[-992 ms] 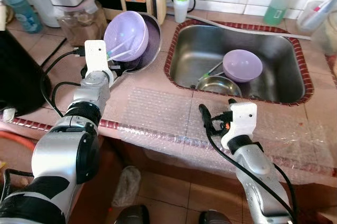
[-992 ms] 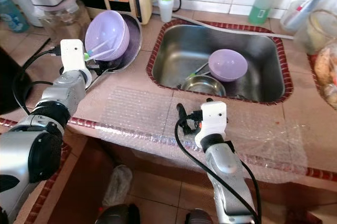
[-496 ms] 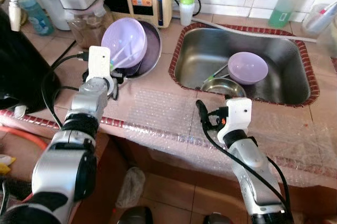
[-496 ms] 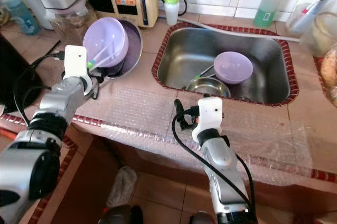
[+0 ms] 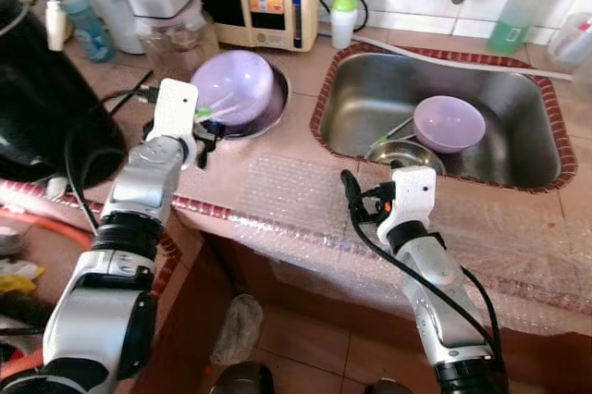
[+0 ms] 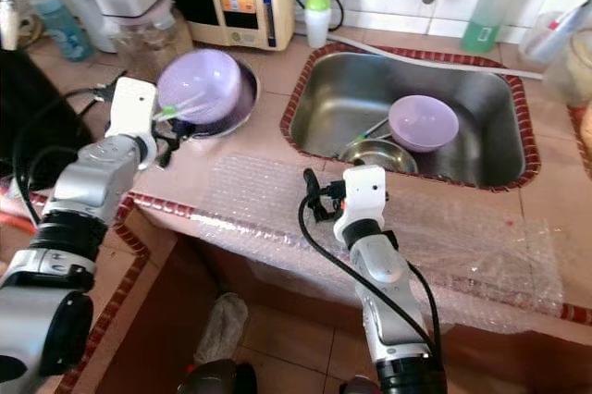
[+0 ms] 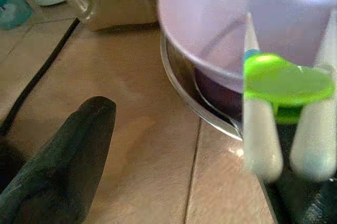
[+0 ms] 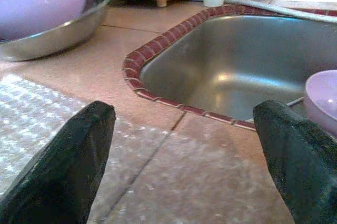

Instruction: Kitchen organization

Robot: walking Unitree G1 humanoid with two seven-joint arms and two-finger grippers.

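Both jaws stand released; left gripper (image 7: 174, 145) hovers beside the lilac bowl (image 5: 236, 87) nested in a steel pan (image 6: 242, 105), having just let it go; right gripper (image 8: 189, 145) waits over bubble wrap (image 5: 296, 195), facing the sink (image 6: 481, 167) holding a second lilac bowl (image 5: 449, 123)

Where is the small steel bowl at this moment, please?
The small steel bowl sits in the sink at its front edge, beside the purple bowl.

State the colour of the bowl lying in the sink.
Light purple. The bowl in the sink shows best in the right eye view.
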